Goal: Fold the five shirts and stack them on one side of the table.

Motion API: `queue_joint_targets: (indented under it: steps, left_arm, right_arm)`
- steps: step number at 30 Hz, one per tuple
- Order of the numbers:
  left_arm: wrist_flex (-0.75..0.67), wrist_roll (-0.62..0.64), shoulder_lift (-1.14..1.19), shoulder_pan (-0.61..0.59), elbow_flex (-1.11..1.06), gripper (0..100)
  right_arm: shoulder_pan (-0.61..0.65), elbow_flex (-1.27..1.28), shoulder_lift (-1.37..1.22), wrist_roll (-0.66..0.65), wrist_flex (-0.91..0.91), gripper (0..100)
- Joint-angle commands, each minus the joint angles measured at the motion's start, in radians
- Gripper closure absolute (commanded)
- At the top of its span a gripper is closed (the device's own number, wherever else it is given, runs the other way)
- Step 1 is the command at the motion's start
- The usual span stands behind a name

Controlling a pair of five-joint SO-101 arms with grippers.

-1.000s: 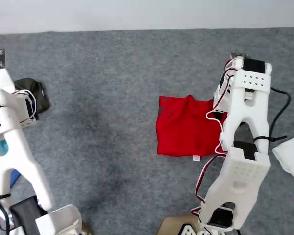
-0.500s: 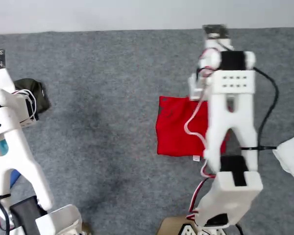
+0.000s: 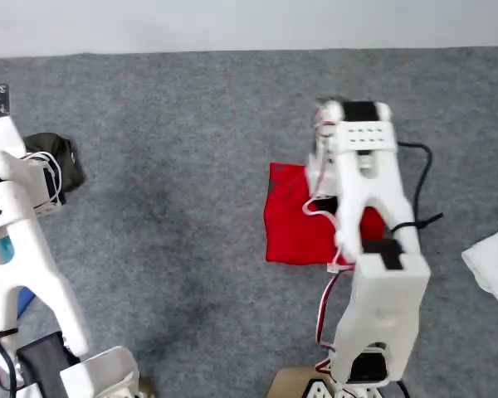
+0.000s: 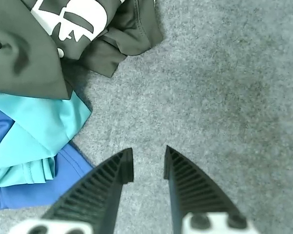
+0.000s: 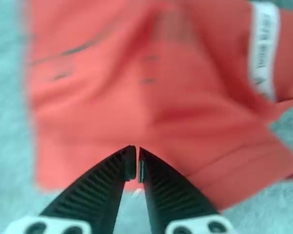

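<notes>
My right pincer (image 5: 136, 163) is ribbed, matt black plastic; below it lie a smooth red cloth shirt (image 5: 136, 87) and the rough grey carpet-like worktop (image 3: 191, 124).

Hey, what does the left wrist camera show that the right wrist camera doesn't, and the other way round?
Left wrist view: a dark printed shirt, a teal shirt and a blue shirt heaped together, with the left pincer open beside them. Right wrist view: the red shirt with its white label, the right pincer shut over it. Shared: the grey table cover.
</notes>
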State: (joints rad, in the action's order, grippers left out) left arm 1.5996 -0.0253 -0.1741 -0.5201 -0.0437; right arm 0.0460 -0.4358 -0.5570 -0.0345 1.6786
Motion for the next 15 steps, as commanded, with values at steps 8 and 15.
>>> queue_joint_targets:
  steps: [8, 15]
  left_arm:
    - [0.005, 0.002, -0.041, 0.006, 0.015, 89]
    - [0.005, 0.002, -0.041, 0.006, 0.015, 89]
  right_arm:
    - [-0.14, -0.253, -0.048, -0.17, -0.17, 99.0]
    - [-0.117, -0.292, -0.054, -0.17, -0.177, 99.0]
